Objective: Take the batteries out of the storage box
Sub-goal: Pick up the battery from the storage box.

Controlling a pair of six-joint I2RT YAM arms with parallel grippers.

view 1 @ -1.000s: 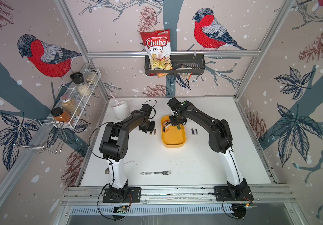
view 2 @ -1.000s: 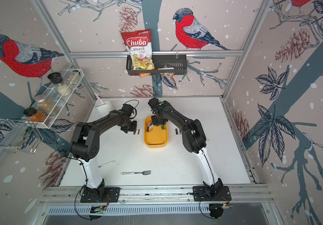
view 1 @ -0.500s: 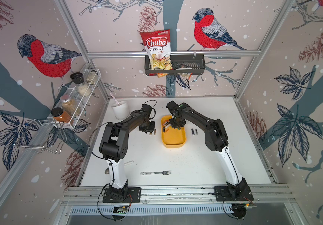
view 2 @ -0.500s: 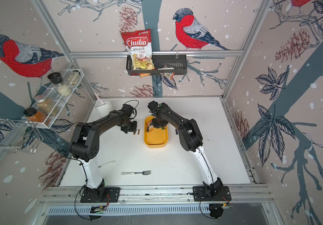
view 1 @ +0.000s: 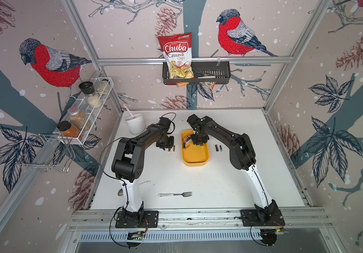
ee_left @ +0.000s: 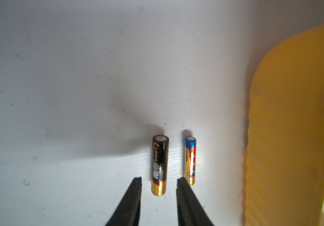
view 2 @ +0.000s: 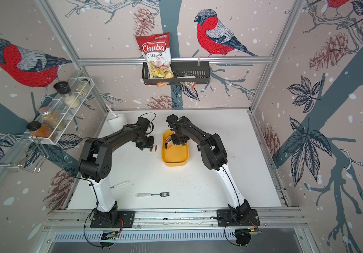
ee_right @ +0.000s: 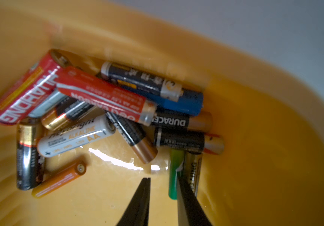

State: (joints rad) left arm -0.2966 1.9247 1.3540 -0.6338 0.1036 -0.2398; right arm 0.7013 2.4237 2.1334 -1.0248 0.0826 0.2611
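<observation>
Over the last second the right gripper (ee_right: 163, 178) has come down toward the far end of the box (view 1: 194, 163), and its elbow has swung a little inward. Its jaws stand a little apart with nothing between them, one tip just beside a green battery (ee_right: 174, 172). The left gripper (ee_left: 159, 178) has not moved. Its jaws are apart, straddling, seemingly without touching, the end of a black-gold battery (ee_left: 159, 166). That battery lies on the surface (view 1: 198, 186) next to a slimmer blue-gold one (ee_left: 190, 160), both just left of the box. Two more batteries (view 1: 218, 148) lie on the surface to the box's right.

I judge that four are out and the right arm is lining up its next pick. The heap (ee_right: 106, 101) piled crosswise at the box's far end is most of the job.

Elsewhere the white surface carries a fork (view 1: 175, 194), a cup (view 1: 135, 123) and a spoon (view 1: 144, 183) half hidden by the left arm. On the bird-papered walls hang a jar rack (view 1: 84, 109) and a black basket (view 1: 211, 72) holding a chips bag (view 1: 175, 54).
</observation>
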